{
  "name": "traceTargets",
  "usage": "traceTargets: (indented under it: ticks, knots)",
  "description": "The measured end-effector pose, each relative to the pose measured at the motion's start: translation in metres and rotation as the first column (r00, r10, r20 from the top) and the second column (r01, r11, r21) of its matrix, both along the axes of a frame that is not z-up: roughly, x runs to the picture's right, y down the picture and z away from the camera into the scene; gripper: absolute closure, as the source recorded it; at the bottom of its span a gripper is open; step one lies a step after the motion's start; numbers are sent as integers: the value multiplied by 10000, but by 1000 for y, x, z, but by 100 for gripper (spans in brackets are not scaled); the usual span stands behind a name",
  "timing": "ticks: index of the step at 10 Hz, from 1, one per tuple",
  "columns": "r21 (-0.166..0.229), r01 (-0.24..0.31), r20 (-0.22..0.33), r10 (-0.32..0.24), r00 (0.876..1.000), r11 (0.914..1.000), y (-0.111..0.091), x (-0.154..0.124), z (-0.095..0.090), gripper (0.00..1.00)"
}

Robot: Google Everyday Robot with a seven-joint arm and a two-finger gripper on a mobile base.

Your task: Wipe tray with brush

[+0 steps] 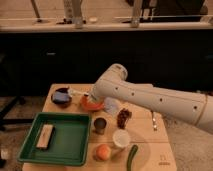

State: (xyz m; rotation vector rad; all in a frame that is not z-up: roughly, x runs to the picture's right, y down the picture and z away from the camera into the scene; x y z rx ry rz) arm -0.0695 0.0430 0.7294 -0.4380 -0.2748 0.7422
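The green tray [75,150] lies at the front left of the wooden table, with a tan wooden block [45,136] inside it. The brush [154,121], a thin white stick, is in my gripper. My gripper [79,94] reaches in from the right. It hangs at the back of the table over the orange bowl [89,104], behind the tray. It is shut on the brush, and the bulky white arm [150,97] hides most of it.
A metal can [100,125], a white cup [121,138], an orange fruit [103,151], a green vegetable [132,156] and a brown snack bag [123,117] crowd the table's middle and front. A dark counter stands behind. The floor lies to the left and right of the table.
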Motion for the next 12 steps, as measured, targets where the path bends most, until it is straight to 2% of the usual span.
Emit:
traceTargets:
  ticks: [4,7,12]
  knots:
    - [38,87,27,-88,10000,10000,1,0,-3,100]
    - [163,404,186,-407,9990,9991,14,0,-25,100]
    - [235,758,503,-769,9958,9968,27,-6,-47,100]
